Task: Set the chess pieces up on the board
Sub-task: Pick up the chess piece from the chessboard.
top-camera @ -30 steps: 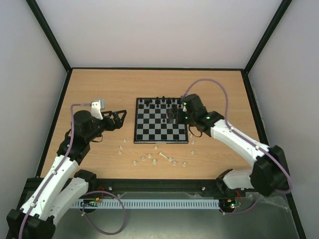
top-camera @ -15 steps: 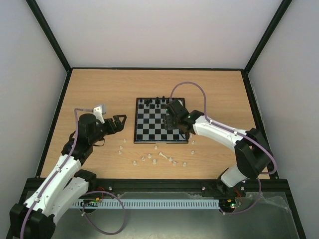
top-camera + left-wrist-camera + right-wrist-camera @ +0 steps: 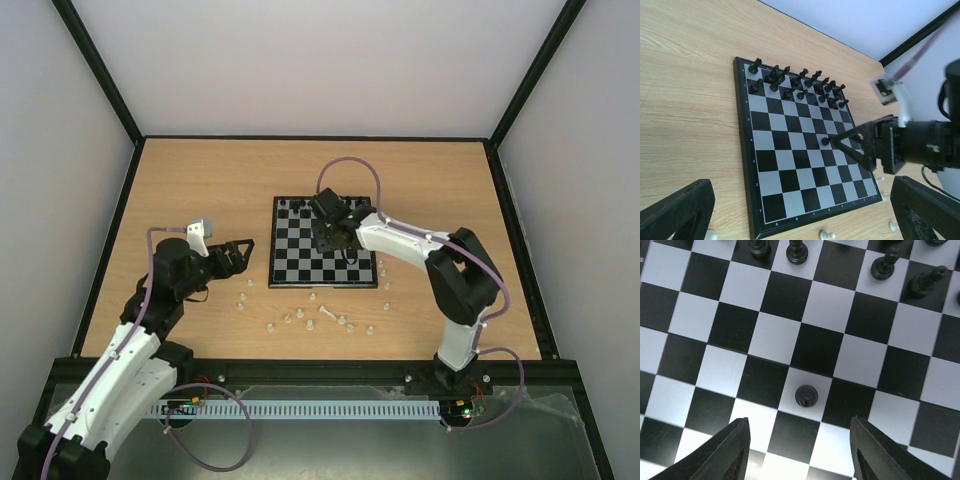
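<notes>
Right arm (image 3: 400, 238) swung left over board (image 3: 296, 262); wooden tabletop (image 3: 200, 180).

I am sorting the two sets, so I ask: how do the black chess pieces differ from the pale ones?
The black pieces stand on the board, mostly in its far rows; the pale chess pieces are scattered on the table around its near edge. The black pieces are upright; one pale piece seems to lie flat. Both sets are tiny.
</notes>
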Robot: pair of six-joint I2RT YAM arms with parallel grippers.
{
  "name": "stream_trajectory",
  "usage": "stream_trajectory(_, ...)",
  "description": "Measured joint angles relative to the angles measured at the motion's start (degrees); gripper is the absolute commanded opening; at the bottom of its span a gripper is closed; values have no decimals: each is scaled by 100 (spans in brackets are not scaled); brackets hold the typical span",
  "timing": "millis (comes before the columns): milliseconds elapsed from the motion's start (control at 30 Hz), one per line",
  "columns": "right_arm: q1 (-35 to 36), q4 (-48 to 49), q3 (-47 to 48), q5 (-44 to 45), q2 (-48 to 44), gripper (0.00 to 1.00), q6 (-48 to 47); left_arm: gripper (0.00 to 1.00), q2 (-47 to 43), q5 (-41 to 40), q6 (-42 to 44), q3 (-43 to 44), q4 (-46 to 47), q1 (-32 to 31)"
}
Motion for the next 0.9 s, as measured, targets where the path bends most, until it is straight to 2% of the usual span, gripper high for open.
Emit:
stream_trajectory(200, 7, -293, 697, 15, 573, 45, -61, 99, -72, -42, 50, -2, -42, -70)
stream_trajectory(500, 9, -542, 1008, 164, 640, 45, -107, 99, 400, -136, 33, 0, 142, -376)
stream_trajectory(633, 9, -549, 933, 236, 645, 44, -107, 99, 988, -409, -66, 125, 411, -715)
stream_trajectory(900, 7, -551, 811, 330, 809, 35, -118, 99, 2140, -944, -142, 297, 894, -1305)
